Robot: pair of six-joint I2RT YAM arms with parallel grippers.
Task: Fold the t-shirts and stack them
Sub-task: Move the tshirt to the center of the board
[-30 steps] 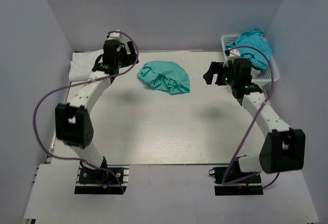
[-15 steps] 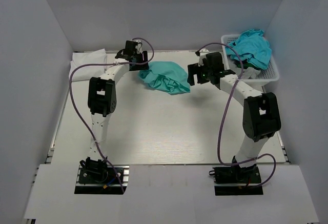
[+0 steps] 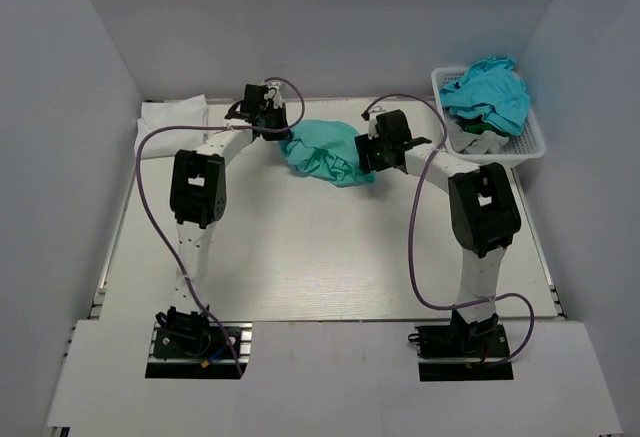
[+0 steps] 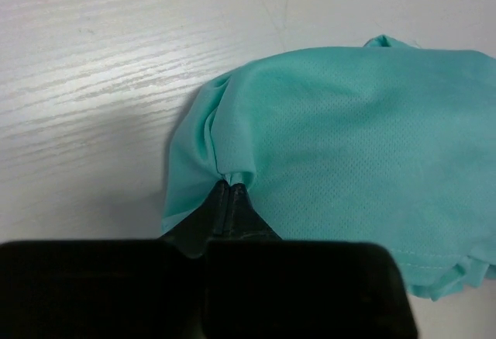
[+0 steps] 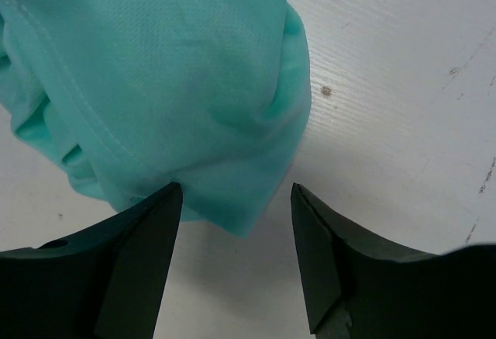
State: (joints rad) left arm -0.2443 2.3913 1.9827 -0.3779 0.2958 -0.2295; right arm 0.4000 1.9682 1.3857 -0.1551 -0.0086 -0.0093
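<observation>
Crumpled mint sea-green cloth t-shirt point(image 3: 325, 150) at far centre of counter point(image 3: 300, 247); left gripper point(image 4: 231, 191) clamped on its edge, right gripper point(image 5: 236, 203) open astride opposite edge. Grasp step. Next, likely: right closes, both spread.

Crumpled mint t-shirt point(image 3: 325, 149), left claw point(image 3: 282, 135) beside it, right claw point(image 3: 362, 157) opposite

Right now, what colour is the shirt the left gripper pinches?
Plain mint sea-green t-shirt, clearest in the left wrist view.

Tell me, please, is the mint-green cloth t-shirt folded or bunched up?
Bunched up: the mint-green cloth t-shirt lies in a wrinkled heap, one edge pinched in the shut left claw.
</observation>
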